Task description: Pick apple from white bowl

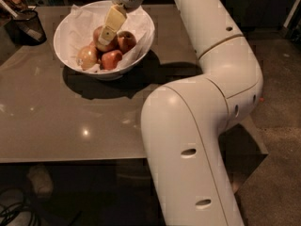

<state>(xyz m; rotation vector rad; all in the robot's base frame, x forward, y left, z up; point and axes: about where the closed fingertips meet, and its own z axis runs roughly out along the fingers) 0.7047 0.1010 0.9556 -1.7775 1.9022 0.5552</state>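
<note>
The white bowl (70,20), lined with crumpled white paper, stands at the table's far left. It holds several apples. The largest, deep red-brown apple (113,45) lies in the middle. A pale yellowish apple (88,56) and a smaller orange-red apple (111,60) lie in front of it, and another orange-red apple (127,40) lies to its right. My gripper (107,36) reaches down into the bowl from above. Its pale tip is right on top of the large apple and hides part of it.
A small dark mesh cup (28,26) with utensils stands at the far left corner. The grey table (70,121) reaches to a front edge near the bottom. My white arm (197,126) fills the right half of the view, over the table's right side.
</note>
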